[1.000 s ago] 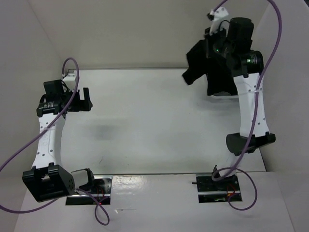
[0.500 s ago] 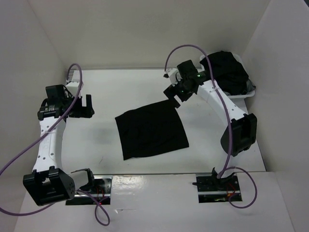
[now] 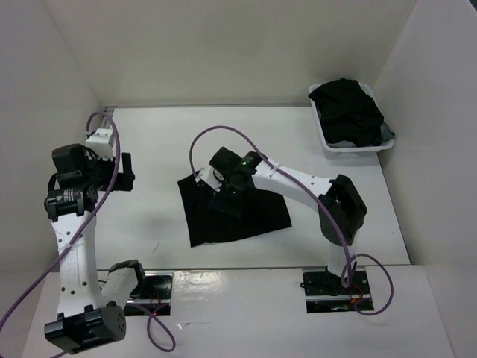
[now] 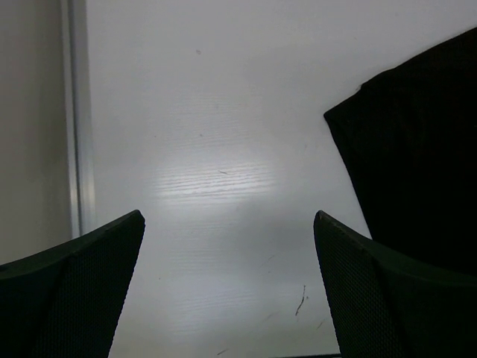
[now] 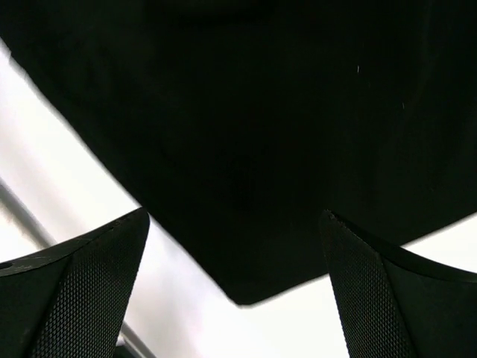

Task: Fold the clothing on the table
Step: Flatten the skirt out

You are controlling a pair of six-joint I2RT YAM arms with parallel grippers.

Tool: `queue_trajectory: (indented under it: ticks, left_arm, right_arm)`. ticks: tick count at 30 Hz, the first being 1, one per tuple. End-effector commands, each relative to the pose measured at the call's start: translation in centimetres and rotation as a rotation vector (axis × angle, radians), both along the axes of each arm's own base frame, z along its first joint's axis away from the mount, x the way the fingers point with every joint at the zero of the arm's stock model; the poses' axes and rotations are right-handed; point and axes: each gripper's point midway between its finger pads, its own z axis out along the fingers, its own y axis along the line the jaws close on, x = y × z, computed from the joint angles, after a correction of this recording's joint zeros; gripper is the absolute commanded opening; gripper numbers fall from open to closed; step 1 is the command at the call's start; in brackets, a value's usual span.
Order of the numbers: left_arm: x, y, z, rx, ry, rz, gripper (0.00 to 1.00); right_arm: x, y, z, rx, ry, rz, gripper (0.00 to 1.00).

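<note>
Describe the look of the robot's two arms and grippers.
The left arm and right arm have white shells and black joints. A purple cable loops along each. The right arm shows a green light. The left gripper and right gripper have broad, dark, finely textured fingers.

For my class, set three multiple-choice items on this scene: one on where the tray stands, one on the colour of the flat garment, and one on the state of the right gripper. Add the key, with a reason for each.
1. Where on the table does the white tray stand?
A. far right corner
B. near left corner
C. centre

2. What colour is the clothing lying flat?
A. red
B. white
C. black

3. How is the right gripper?
A. shut on the clothing
B. open, holding nothing
C. shut on the tray

Key:
1 A: the top view shows it at the far right edge.
2 C: it is dark against the white tabletop.
3 B: the wrist view shows its jaws apart above the cloth, with nothing between them.
</note>
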Motion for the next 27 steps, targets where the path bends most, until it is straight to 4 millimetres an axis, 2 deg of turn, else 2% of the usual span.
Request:
queue_trajectory:
  ticks: [1, 5, 10, 12, 15, 22, 26, 27]
  left_arm:
    - [-1.2, 2.1, 0.9, 0.033, -0.024, 0.113, 1.00]
    - [-2.4, 3.2, 1.1, 0.029, -0.051, 0.179, 1.00]
    - [-3.5, 4.6, 1.3, 0.029, -0.070, 0.260, 1.00]
    - [-3.4, 4.4, 1.3, 0.023, -0.072, 0.250, 1.00]
    - [-3.4, 4.4, 1.3, 0.023, -0.072, 0.250, 1.00]
    - [-3.4, 4.3, 1.3, 0.018, -0.074, 0.243, 1.00]
    - [-3.4, 4.3, 1.3, 0.018, -0.074, 0.243, 1.00]
    - [-3.4, 4.3, 1.3, 0.018, -0.074, 0.243, 1.00]
  right_arm:
    - [2.0, 3.9, 1.2, 0.140, -0.055, -0.092, 0.99]
    - [4.1, 6.9, 2.7, 0.233, -0.100, -0.123, 0.99]
    - [5.5, 9.7, 1.9, 0.255, -0.112, -0.089, 0.99]
    - [5.6, 9.6, -0.4, 0.213, -0.089, -0.081, 0.99]
    - [5.5, 9.8, -2.5, 0.185, -0.068, -0.053, 0.99]
    - [4.6, 10.6, -6.5, 0.130, -0.015, 0.010, 0.99]
    - [4.7, 10.8, -7.8, 0.114, -0.003, 0.009, 0.95]
    - [4.9, 11.1, -7.4, 0.122, -0.009, 0.010, 0.95]
